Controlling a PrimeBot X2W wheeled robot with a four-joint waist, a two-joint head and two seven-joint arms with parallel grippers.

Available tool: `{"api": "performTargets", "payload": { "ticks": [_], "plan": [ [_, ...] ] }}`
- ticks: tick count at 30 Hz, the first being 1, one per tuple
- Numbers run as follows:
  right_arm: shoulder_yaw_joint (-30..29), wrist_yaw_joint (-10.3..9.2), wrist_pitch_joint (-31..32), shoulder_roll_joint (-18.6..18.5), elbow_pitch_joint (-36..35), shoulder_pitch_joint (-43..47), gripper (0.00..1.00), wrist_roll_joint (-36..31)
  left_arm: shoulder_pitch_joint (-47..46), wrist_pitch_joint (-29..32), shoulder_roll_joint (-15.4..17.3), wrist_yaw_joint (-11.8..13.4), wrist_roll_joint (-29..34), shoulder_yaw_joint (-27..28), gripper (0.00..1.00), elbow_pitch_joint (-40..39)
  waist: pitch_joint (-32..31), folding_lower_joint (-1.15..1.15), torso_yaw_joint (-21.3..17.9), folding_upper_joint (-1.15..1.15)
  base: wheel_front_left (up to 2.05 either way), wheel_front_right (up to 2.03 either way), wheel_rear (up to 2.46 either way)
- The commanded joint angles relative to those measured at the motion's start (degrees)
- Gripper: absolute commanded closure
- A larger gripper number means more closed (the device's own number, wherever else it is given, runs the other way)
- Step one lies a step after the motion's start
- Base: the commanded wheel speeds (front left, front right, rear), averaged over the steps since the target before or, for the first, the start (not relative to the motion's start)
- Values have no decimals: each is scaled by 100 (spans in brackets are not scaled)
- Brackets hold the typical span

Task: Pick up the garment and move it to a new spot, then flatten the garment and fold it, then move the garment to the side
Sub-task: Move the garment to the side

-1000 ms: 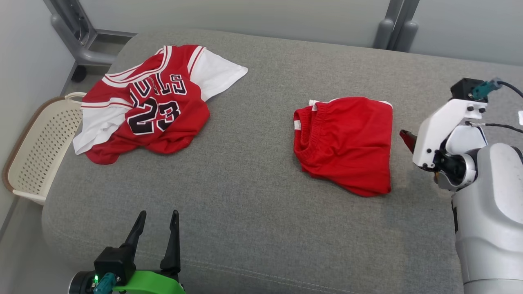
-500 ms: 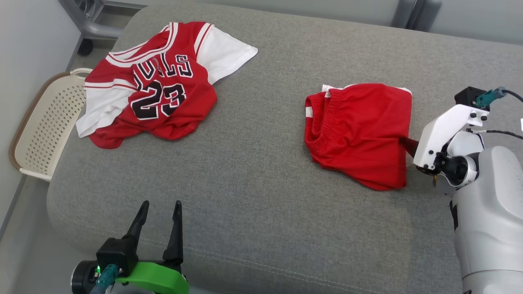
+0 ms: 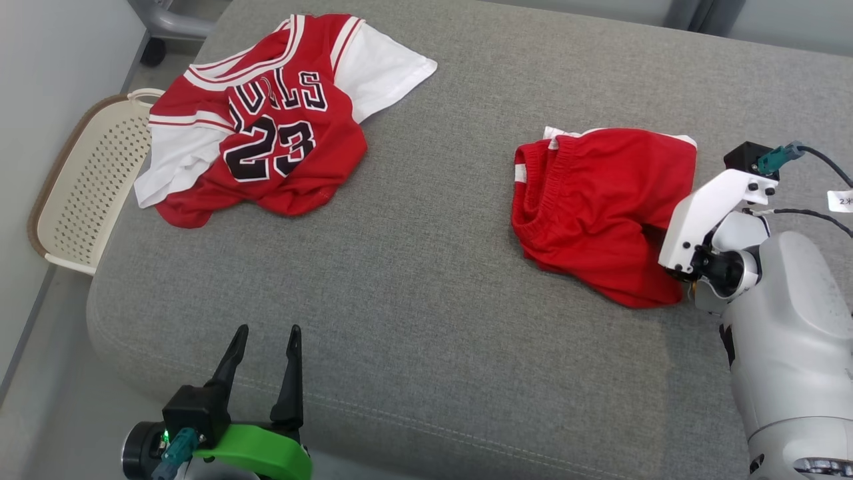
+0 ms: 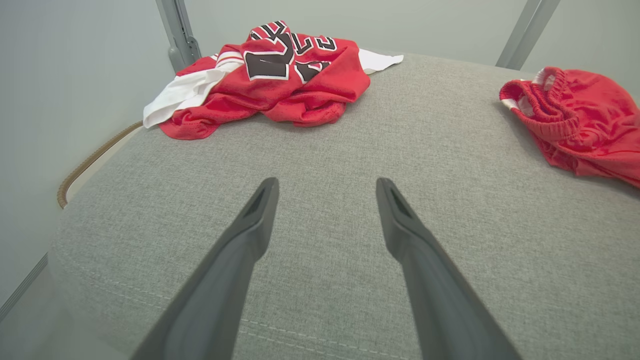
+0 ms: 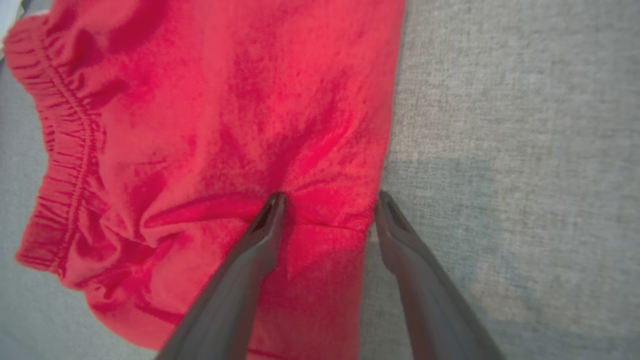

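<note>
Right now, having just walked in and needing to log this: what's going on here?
The right gripper, jaws open, straddles the right edge of the red elastic-waist shorts on the grey fabric cushion, one finger pressing into the cloth; nothing is lifted yet. The left gripper hangs open over the cushion's front. A crumpled red-and-white number-23 jersey lies far left.

My left gripper [image 3: 266, 330] hovers with fingers spread over the near left of the grey cushion [image 3: 426, 287], the jersey [image 3: 266, 133] lies far left, and my right arm [image 3: 706, 213] reaches onto the right edge of the red shorts [image 3: 586, 213].
</note>
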Motion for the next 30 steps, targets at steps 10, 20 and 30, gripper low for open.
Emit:
{"api": "performTargets", "payload": {
  "ticks": [10,20,30],
  "plan": [
    [189,-4,-131,3,172,-95,100,-335,-17,-65,32,55,-57,59,0,27,-135,0,-262,0,0,0,0],
    [616,-3,-89,-2,-264,170,100,-612,12,-26,187,123,22,91,0,-171,-158,0,-1070,0,0,0,0],
    [1211,-4,-246,-655,-579,268,100,-419,-177,64,360,157,168,53,0,-408,35,0,-1689,0,0,0,0]
  ]
}}
